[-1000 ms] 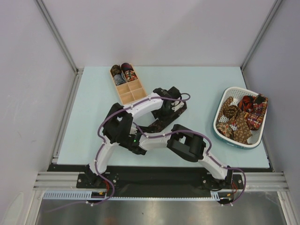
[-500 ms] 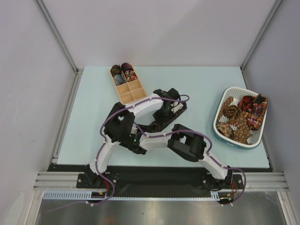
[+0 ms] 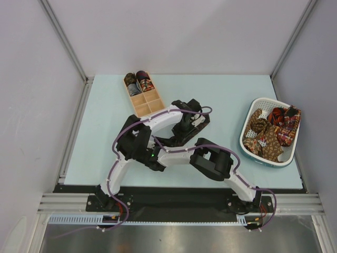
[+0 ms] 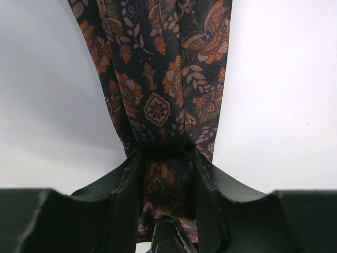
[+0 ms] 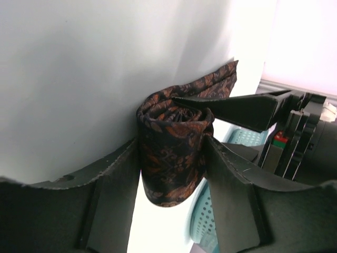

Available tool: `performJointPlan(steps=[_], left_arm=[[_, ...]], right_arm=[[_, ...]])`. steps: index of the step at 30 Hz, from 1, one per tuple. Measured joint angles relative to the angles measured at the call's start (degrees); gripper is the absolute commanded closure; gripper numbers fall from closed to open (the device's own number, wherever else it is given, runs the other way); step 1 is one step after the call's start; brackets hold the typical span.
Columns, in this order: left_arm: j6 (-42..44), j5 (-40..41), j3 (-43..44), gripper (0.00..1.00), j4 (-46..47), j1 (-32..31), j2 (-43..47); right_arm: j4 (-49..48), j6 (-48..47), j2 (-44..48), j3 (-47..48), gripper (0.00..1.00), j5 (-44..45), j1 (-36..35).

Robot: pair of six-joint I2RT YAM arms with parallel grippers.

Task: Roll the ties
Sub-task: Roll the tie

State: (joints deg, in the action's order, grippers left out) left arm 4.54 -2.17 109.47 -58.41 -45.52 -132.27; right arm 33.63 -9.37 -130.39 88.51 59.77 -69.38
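A dark tie with an orange paisley pattern [image 3: 178,138] lies mid-table between both grippers. My left gripper [image 4: 167,158] is shut on its flat part, and the rest runs away from the jaws [image 4: 163,79]. My right gripper [image 5: 171,158] is closing on the coiled end of the same tie [image 5: 171,142], one finger on each side of the roll. A left finger [image 5: 231,108] lies just beside the roll. In the top view the left gripper [image 3: 182,130] and right gripper [image 3: 164,143] are close together, and the arms hide most of the tie.
A wooden compartment box [image 3: 150,105] stands at the back with four rolled ties [image 3: 138,81] in its far cells. A white basket [image 3: 243,138] at the right holds several loose ties [image 3: 271,132]. The two arms cross at mid-table.
The left wrist has moved a little left and toward the right gripper. Less loose tie shows beside it than a second ago. The right arm has shifted slightly.
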Motion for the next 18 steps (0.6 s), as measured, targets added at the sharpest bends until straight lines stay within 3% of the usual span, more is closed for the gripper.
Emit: performJointPlan(steps=[5,9,13,14,18], left_arm=[[0.0,-0.2,0.2,0.59,-0.3,-0.1,0.0],[-0.1,-0.2,0.2,0.58,-0.3,-0.1,0.0],[-0.2,-0.5,0.3,0.47,-0.4,-0.1,0.0],[-0.2,-0.9,0.3,0.39,-0.6,-0.1,0.0],[-1.0,-2.0,0.5,0.30,-1.0,-0.1,0.3]], right_arm=[[0.0,-0.4,0.1,0.0,0.64,-1.9,0.5],[-0.1,-0.3,0.2,-0.1,0.68,-2.6,0.8],[-1.6,-0.3,1.2,-1.3,0.70,-3.3,1.0],[-2.0,-0.3,1.5,-1.7,0.71,-3.6,1.0],[-4.8,-0.3,3.9,-4.3,0.71,-5.8,1.7]])
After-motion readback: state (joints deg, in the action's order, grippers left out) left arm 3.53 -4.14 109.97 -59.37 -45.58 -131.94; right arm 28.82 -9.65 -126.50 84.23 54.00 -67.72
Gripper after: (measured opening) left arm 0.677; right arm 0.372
